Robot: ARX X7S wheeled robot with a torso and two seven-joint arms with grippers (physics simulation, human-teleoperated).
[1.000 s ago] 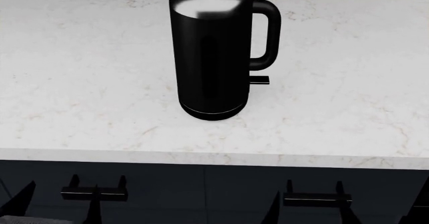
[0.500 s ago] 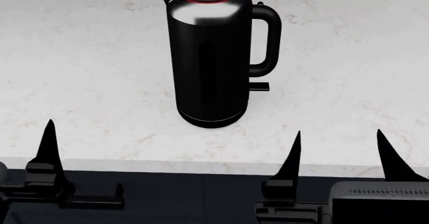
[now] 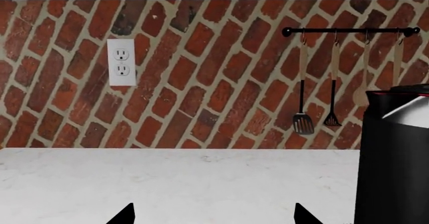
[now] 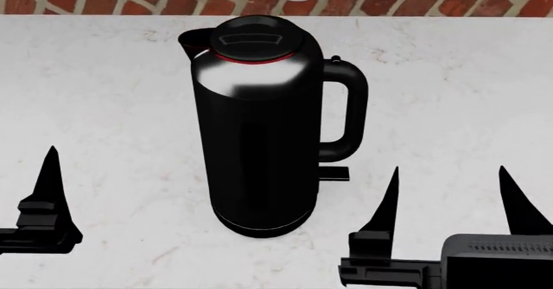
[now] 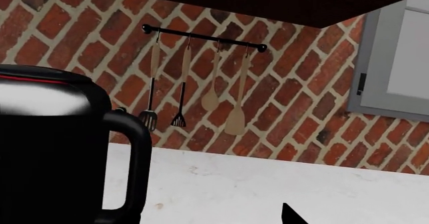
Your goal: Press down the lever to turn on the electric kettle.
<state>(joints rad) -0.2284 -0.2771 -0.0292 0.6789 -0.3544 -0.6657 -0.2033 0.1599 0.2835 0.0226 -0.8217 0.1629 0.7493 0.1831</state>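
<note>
The electric kettle (image 4: 259, 140) stands upright on the white marble counter (image 4: 458, 88). It is glossy black, with a red ring round the lid and a loop handle (image 4: 350, 114) on its right. The lever (image 4: 336, 173), a small black tab, juts out below the handle. My right gripper (image 4: 449, 198) is open and empty, just right of and nearer than the lever, not touching it. My left gripper (image 3: 213, 218) is open and empty, left of the kettle (image 3: 395, 158); the head view shows only one of its fingers (image 4: 50, 185). The right wrist view shows the kettle (image 5: 47, 148) close by.
A red brick wall runs behind the counter. On it are a white outlet (image 3: 121, 62) and a black rail (image 3: 348, 31) with several hanging utensils. A grey framed panel (image 5: 395, 68) is at the far right.
Both grippers have risen from below the counter's front edge to over the counter beside the kettle. The head view has moved in, so the kettle looks larger and lower.
</note>
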